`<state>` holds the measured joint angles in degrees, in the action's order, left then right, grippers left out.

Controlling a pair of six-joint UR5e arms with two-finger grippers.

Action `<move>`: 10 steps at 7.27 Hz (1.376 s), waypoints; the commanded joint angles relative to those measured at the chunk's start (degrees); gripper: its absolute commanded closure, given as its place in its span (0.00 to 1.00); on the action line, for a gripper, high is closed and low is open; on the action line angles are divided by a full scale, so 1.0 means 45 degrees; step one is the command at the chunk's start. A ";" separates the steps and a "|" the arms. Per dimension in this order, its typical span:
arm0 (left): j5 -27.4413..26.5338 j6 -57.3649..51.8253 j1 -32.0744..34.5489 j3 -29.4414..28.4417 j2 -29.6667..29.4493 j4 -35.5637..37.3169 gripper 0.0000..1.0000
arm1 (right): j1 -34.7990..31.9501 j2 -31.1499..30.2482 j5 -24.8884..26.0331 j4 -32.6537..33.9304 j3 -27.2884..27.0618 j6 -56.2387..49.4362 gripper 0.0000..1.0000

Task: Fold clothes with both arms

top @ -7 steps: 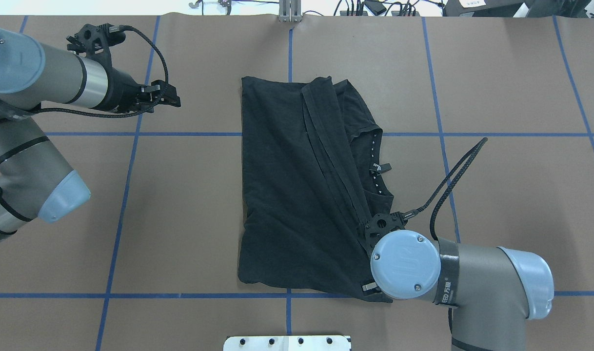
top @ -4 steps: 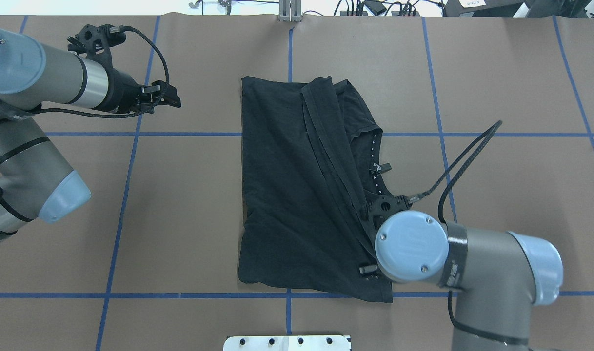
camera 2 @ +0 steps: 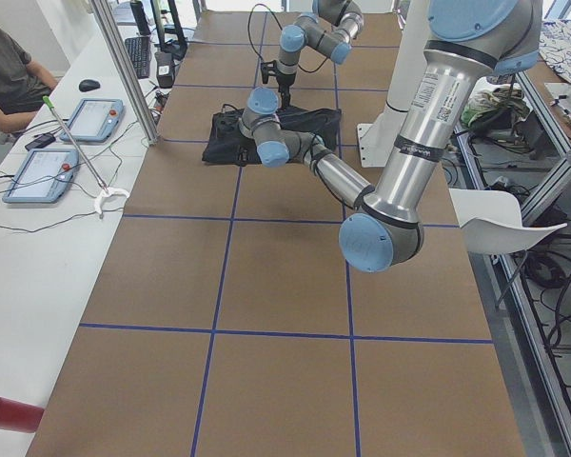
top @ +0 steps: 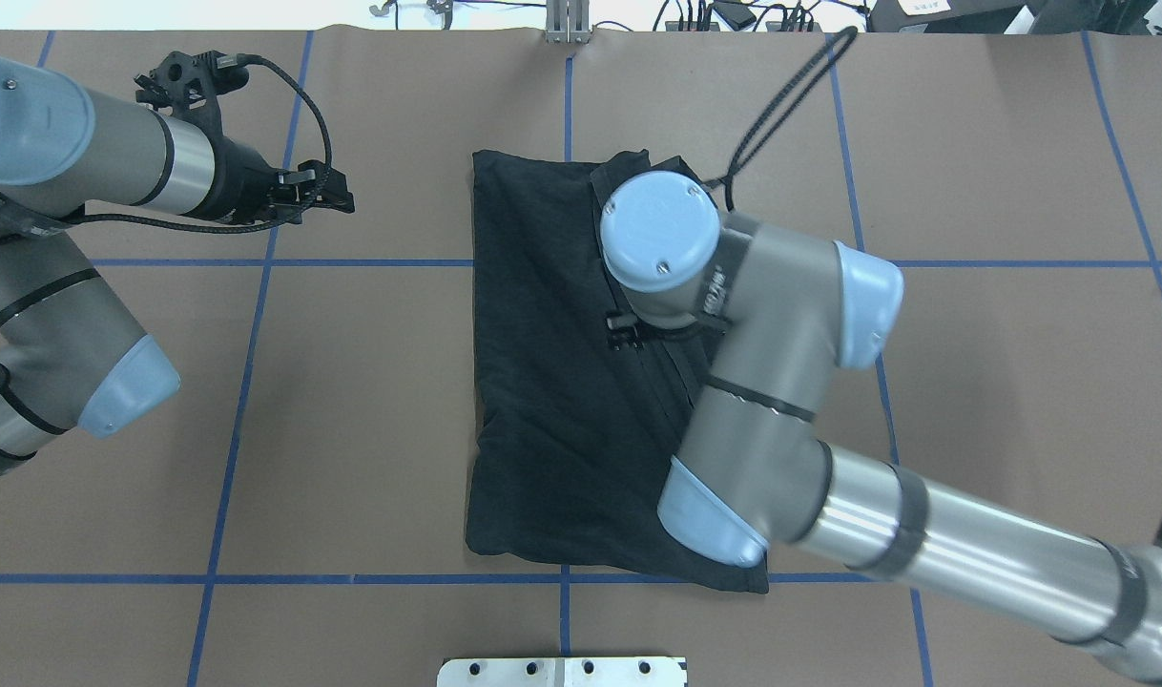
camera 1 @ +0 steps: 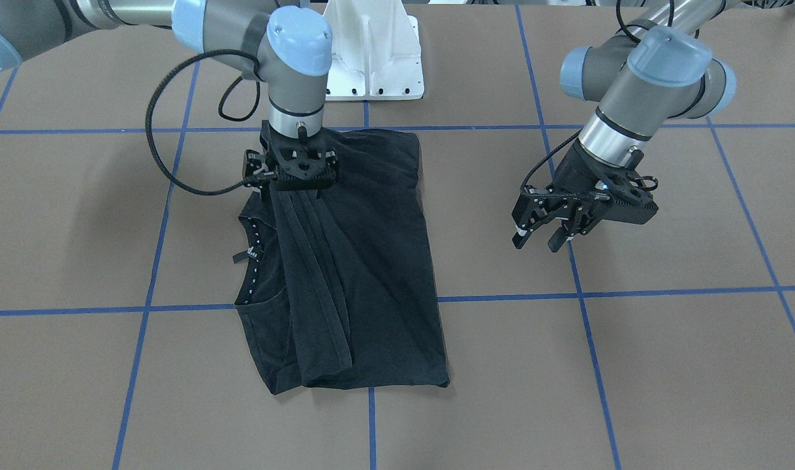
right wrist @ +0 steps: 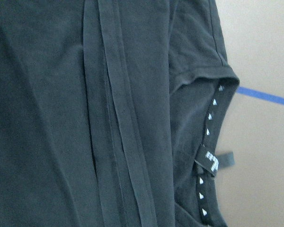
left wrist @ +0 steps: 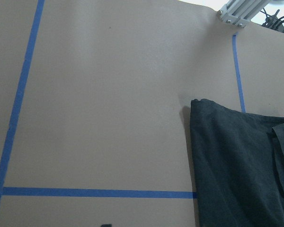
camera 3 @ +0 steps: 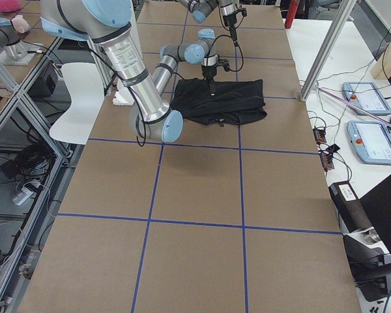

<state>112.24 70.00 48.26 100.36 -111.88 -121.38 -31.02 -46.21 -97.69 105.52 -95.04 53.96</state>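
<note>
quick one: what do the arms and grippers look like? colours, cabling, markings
The left arm and right arm are grey metal tubes with light blue round joint caps. The left gripper and right gripper are black, skeletal and two-fingered. A black braided cable loops off each wrist. The right arm carries a black band with white lettering.

Right arm [top: 762,401] has swung off the near right corner of the T-shirt [top: 543,382]. It moved away from the robot and toward the left. Wrist cap [top: 659,231] is now over the shirt's far half, and the elbow covers the corner where the wrist was. Right gripper [camera 1: 297,181] now sits over the pleats [camera 1: 312,261]; its fingers are hidden. Its cable [top: 781,95] used to loop out to the right and now stretches to the far edge of the table [top: 972,143].
</note>
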 commanded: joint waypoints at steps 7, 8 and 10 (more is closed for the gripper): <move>0.0000 0.0011 -0.0040 -0.0075 -0.0001 0.0000 0.28 | -0.1369 0.7337 0.2739 -0.3936 1.2967 -0.2029 0.43; 0.0000 0.0011 -0.0059 -0.0075 -0.0001 0.0000 0.28 | -0.1330 0.7475 0.3344 -0.4401 1.3902 -0.2320 0.45; 0.0000 -0.0009 -0.0059 -0.0036 0.0018 -0.0019 0.28 | -0.1096 0.7593 0.3467 -0.4949 1.4496 -0.2304 0.45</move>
<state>112.24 70.03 48.01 100.06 -111.86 -121.40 -36.52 -12.45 -82.70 84.96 -31.66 43.70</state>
